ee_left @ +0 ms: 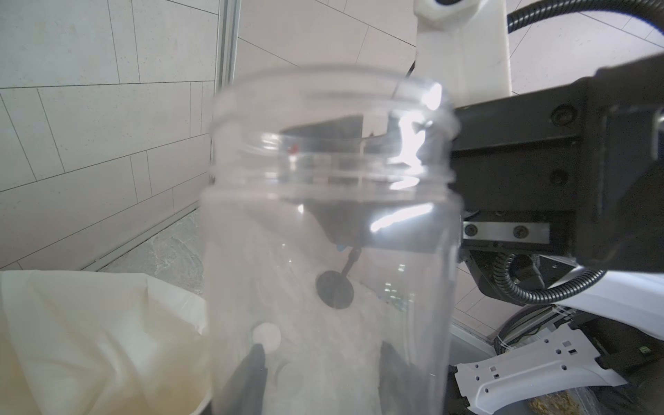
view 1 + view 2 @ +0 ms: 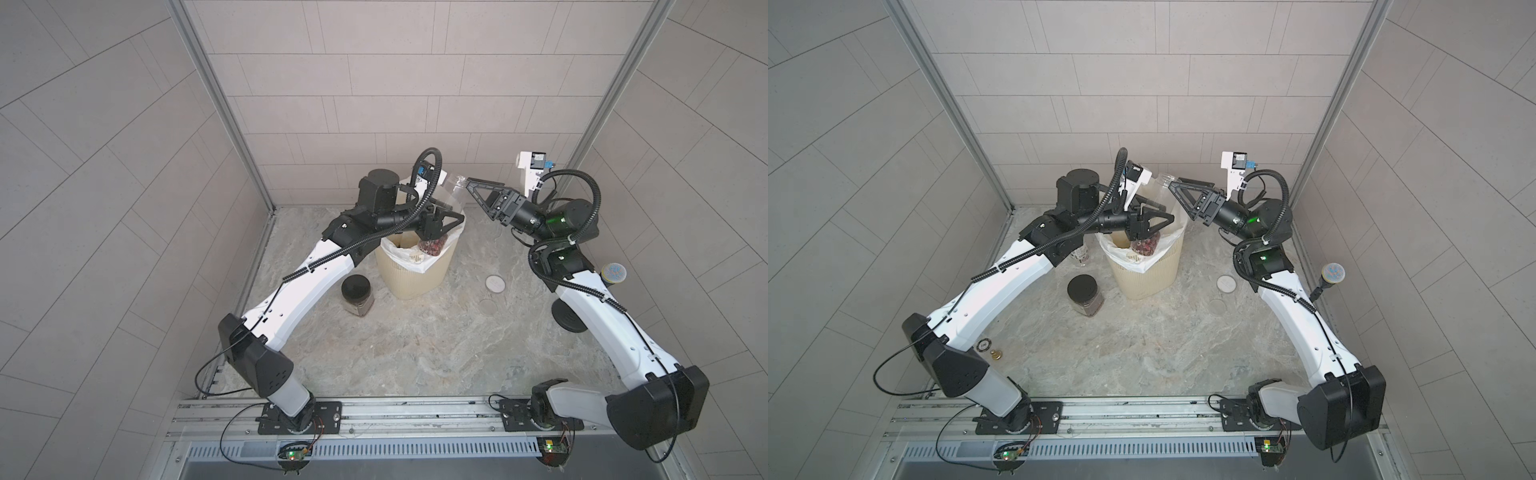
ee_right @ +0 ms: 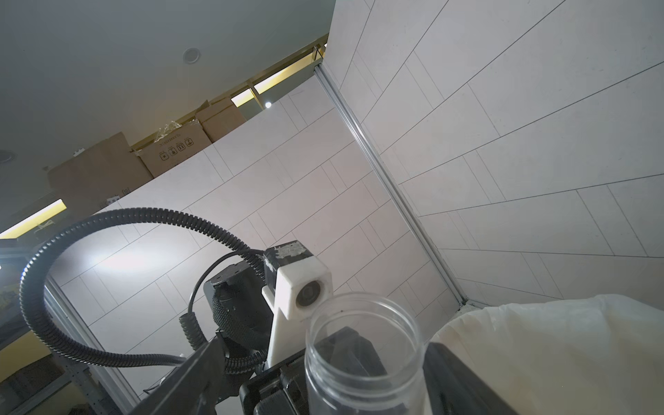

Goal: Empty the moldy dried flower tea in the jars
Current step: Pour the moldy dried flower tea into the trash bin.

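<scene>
My left gripper (image 2: 444,214) (image 1: 323,348) is shut on the body of a tall slim clear jar (image 2: 451,191) (image 1: 330,201), held lidless above the bin with its mouth upward. The reddish dried flower tea (image 2: 432,246) (image 2: 1147,246) shows as a dark mass in the bin below. My right gripper (image 2: 466,183) (image 3: 323,352) is open, with one finger on each side of the jar's mouth (image 3: 363,345) and a gap on at least one side. A squat black-lidded jar (image 2: 356,293) (image 2: 1084,293) with dark tea stands on the table by the left arm.
The cream ribbed bin (image 2: 419,278) with its white liner (image 1: 90,341) stands under the held jar. Right of it lie a white lid (image 2: 495,284) and a clear lid (image 2: 487,306). Another clear jar (image 2: 1079,254) sits half hidden under the left arm. A stand with a round black base is near the right wall.
</scene>
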### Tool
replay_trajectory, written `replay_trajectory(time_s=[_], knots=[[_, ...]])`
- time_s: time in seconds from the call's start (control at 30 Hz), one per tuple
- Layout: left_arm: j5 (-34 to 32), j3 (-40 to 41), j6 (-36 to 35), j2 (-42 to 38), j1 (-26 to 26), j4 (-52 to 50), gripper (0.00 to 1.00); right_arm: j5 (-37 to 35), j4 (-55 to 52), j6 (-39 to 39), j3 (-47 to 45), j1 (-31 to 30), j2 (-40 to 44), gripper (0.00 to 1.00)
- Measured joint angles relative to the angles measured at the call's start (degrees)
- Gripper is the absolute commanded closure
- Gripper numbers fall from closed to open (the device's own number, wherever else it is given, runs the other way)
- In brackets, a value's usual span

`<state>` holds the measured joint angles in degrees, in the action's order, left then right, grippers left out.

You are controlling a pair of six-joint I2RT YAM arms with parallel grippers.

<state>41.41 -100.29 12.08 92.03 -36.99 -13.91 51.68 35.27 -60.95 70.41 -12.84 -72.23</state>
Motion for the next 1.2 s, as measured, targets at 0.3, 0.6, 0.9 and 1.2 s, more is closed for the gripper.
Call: replay_trajectory(time_s=[0.3,0.6,0.9,1.2], knots=[[2.3,0.0,-0.1,0.5,0.3,0.8,0.56,0.9,-11.2,6.4,1.7,-1.7,-0.8,0.13],[5.2,0.0,0.0,0.5,0.8,1.3,0.56,2.2,-11.6,7.0,2.9,-2.7,-2.8,0.36],[5.7,0.1,0.2,0.5,1.7,1.1,0.34,4.0,-7.6,5.0,3.5,-2.9,-4.9,0.52],[5.7,2.3,4.6,-0.3,4.5,6.9,0.2,3.2,-18.3,10.7,9.4,-1.0,-5.6,0.53]])
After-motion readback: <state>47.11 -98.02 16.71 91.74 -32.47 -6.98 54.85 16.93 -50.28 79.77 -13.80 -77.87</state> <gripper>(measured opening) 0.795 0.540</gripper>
